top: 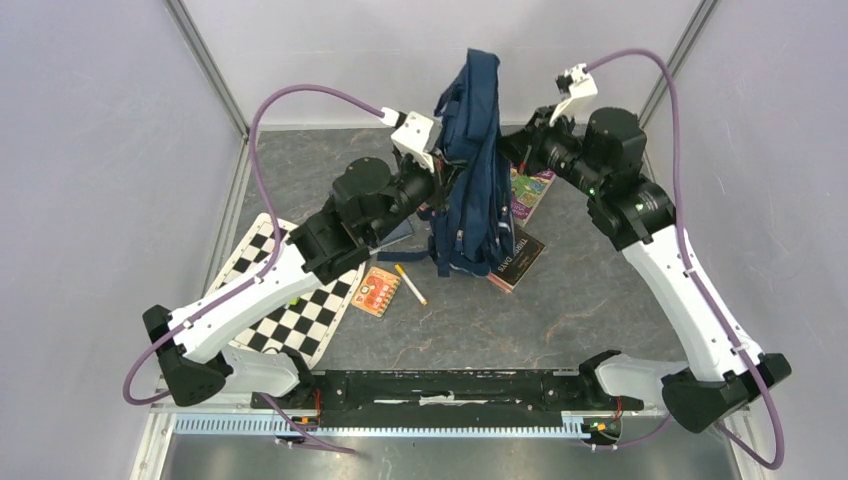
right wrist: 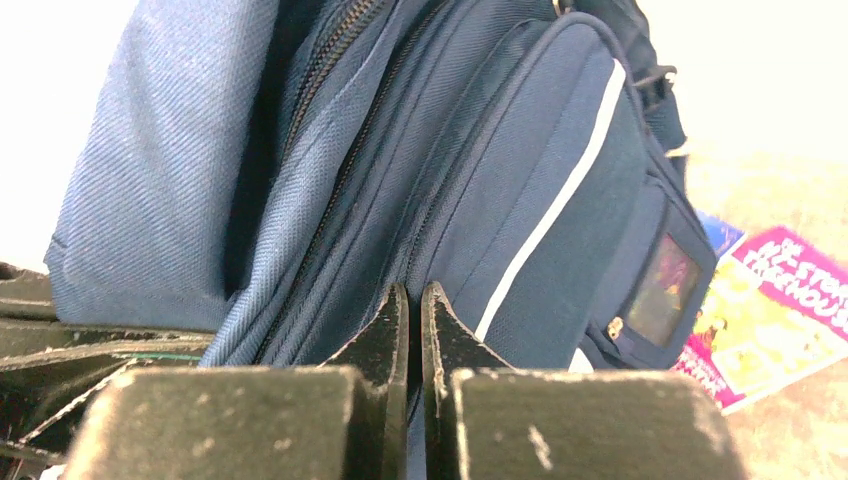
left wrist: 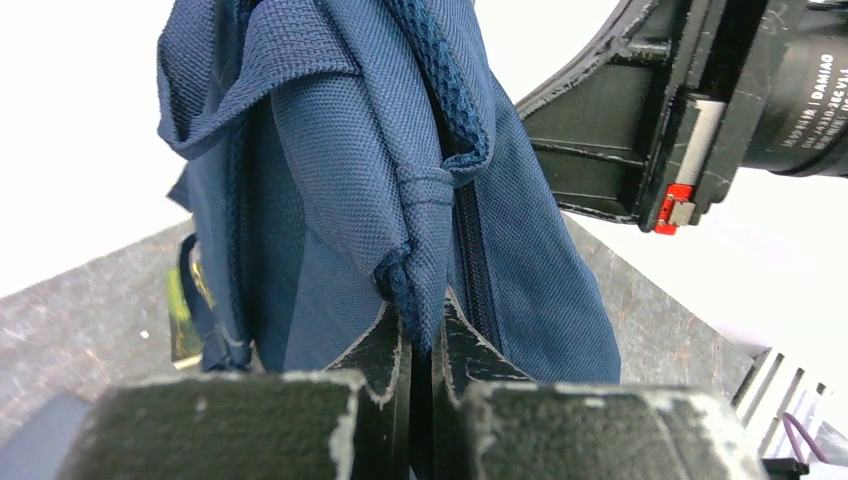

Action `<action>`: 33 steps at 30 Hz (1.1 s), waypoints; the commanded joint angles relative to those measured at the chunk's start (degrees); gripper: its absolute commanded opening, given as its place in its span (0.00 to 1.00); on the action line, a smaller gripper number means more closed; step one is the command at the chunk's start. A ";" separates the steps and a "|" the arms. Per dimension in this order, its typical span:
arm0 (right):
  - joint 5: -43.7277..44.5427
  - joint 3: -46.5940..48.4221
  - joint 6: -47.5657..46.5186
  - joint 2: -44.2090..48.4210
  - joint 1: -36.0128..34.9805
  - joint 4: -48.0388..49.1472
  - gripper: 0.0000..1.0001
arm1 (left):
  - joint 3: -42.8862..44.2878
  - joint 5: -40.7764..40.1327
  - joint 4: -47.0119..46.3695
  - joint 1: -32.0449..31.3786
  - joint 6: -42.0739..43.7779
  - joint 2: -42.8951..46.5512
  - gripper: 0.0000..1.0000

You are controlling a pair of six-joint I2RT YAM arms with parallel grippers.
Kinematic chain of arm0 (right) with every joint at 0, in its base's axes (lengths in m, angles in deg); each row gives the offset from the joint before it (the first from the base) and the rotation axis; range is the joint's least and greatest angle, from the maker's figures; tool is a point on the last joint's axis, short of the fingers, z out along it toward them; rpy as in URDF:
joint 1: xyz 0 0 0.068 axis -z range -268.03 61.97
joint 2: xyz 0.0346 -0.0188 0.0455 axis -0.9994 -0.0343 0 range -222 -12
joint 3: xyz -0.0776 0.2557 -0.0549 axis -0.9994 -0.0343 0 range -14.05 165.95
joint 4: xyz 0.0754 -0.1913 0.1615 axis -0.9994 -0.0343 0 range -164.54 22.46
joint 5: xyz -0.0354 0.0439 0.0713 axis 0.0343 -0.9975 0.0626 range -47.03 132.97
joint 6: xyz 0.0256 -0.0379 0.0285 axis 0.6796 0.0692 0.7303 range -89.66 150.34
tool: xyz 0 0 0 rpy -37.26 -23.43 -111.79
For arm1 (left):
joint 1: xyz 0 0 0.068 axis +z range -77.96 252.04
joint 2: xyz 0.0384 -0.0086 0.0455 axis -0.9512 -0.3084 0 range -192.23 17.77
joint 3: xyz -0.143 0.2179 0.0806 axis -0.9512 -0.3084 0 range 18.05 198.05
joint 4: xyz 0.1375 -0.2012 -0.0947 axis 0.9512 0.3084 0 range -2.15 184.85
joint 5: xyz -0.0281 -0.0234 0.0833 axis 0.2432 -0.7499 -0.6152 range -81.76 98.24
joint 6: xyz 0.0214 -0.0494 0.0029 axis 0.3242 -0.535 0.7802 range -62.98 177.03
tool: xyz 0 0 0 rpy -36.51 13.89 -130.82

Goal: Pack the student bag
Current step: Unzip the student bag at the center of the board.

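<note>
So the student bag (top: 474, 170) is held up above the grey tabletop (top: 580, 310), top middle of the overhead view, squeezed between the two arms. The left end effector (left wrist: 420, 318) comes at it from the left and is clamped on a hanging fold of the navy fabric. In the left wrist view you can see the cloth running down right between the two black fingers. The right end effector (right wrist: 410, 295) is on the other side with its fingers together and the tips right on a seam by the bag's front pocket and its pale stripe. I honestly can't tell whether any fabric is pinched in there. A few things lie below the bag. A dark book (top: 516, 262) is partly under its lower right, and a bright pink magazine (top: 530, 190) is just beside it on the right, also showing at the right edge of the right wrist view. A yellow pencil (top: 410, 284) and a small orange card pack (top: 377, 291) sit down to the left. A checkered chess mat (top: 285, 295) is further left, under the left arm.
</note>
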 commanded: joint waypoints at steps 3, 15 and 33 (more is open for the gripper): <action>2.22 15.49 -2.54 -4.33 -2.84 9.06 0.00 | 8.74 7.33 -8.05 -0.50 5.29 6.09 0.02; 4.42 9.05 -4.24 -13.13 -11.03 12.76 0.00 | -7.99 -8.43 -7.44 -0.38 7.34 20.41 0.02; -0.32 -19.11 -8.03 3.41 -12.94 18.68 0.95 | -32.00 -23.60 -20.09 2.73 15.50 29.87 0.02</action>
